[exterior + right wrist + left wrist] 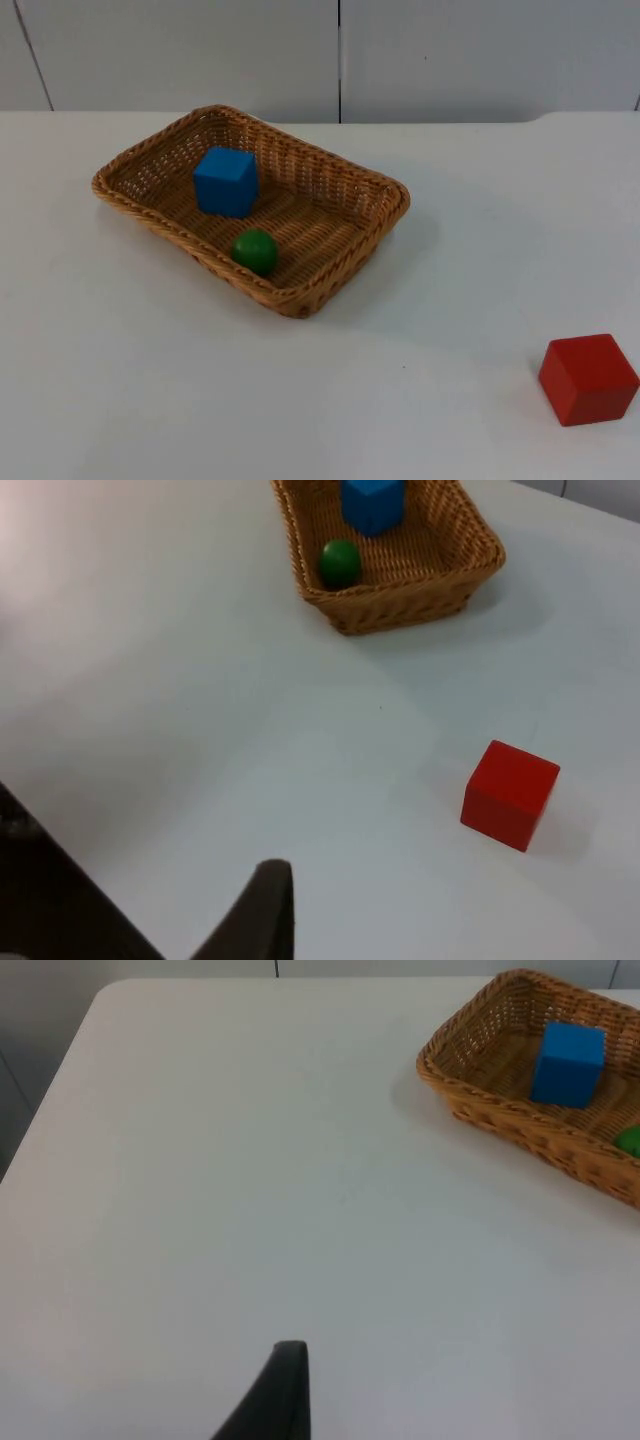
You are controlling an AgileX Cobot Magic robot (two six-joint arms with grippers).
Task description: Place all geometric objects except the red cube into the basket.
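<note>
Two geometric objects lie inside the wicker basket (150, 195): a blue cube (226, 181) toward the far end and a green ball (255, 251) resting against the near long wall, the two near each other but apart. The basket sits on the white desk (420, 380), turned at an angle to its edges, in the far left part of the top view. The red cube (587, 379) stands alone on the desk, well apart from the basket, toward the near right. In the left wrist view the blue cube (568, 1063) and a sliver of the green ball (629, 1141) are seen over the basket rim (500, 1115). The left gripper's one black fingertip (280, 1390) hangs over bare desk, well apart from the basket; its state cannot be told. The right gripper's fingertip (262, 910) hangs over bare desk, with the red cube (509, 795) near and the basket (420, 598) beyond; state likewise cannot be told.
</note>
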